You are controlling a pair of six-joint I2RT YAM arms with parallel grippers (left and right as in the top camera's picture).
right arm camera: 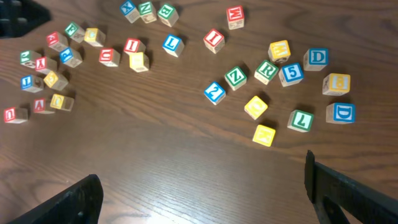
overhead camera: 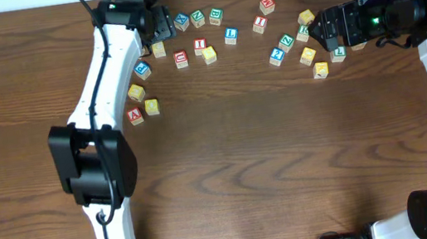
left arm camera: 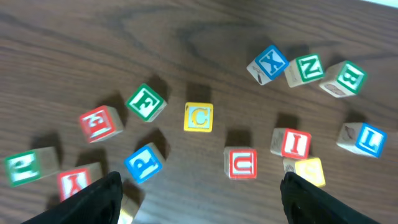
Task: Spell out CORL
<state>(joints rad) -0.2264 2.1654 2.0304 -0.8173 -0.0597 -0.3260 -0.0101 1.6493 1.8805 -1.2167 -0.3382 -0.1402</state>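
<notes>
Wooden letter blocks are scattered across the far half of the brown table. The yellow C block (left arm camera: 198,117) lies just ahead of my open, empty left gripper (left arm camera: 199,186); it also shows in the overhead view (overhead camera: 159,50). A blue L block (left arm camera: 362,138) lies to its right, also in the right wrist view (right arm camera: 172,45). A green R block (right arm camera: 265,71) sits in the right cluster, ahead of my open, empty right gripper (right arm camera: 202,177). I cannot read an O on any block. In the overhead view the left gripper (overhead camera: 157,28) is above the left cluster and the right gripper (overhead camera: 323,33) hovers over the right cluster.
Around the C lie a green E (left arm camera: 146,102), blue P (left arm camera: 143,163), red U (left arm camera: 240,163) and red I (left arm camera: 291,143). The right cluster holds two blue D blocks (right arm camera: 317,58), a blue 5 (right arm camera: 290,73) and yellow blocks (right arm camera: 255,106). Bare wood fills the near half (overhead camera: 270,162).
</notes>
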